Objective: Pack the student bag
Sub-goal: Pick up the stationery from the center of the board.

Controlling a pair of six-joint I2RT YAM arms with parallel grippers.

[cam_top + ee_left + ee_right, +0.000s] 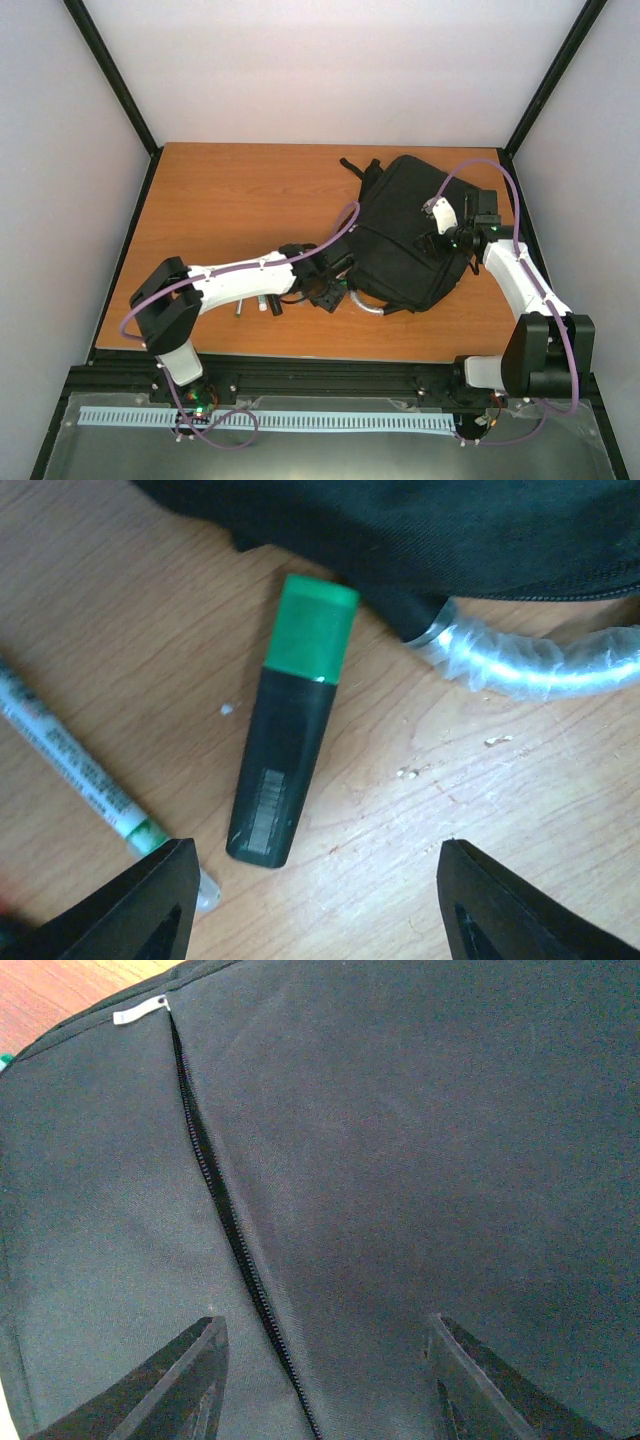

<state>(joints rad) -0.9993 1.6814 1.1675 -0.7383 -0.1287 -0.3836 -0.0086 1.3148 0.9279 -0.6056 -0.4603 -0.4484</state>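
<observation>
Top external view first: both arms reach out from the near edge over the wooden table. Closest to me, the left gripper hangs low above the tabletop just beside the near-left corner of the student bag.

From the left wrist, that gripper has its jaws spread wide and grips nothing. A dark highlighter with a green cap lies flat on the wood between and a little beyond the fingers, cap pointing toward the bag. To its left lies a white pen with a green band, apart from it. Past the highlighter's cap, the black edge of the bag meets a silver handle loop curving along the table.

Further out, the bag sprawls across the right half of the table, straps trailing off its far side. The right gripper is over its right part. From the right wrist its jaws stand partly apart, empty, above black fabric. A closed zip runs between them away to a small zip pull. Whether the fingertips touch the cloth, I cannot tell.
</observation>
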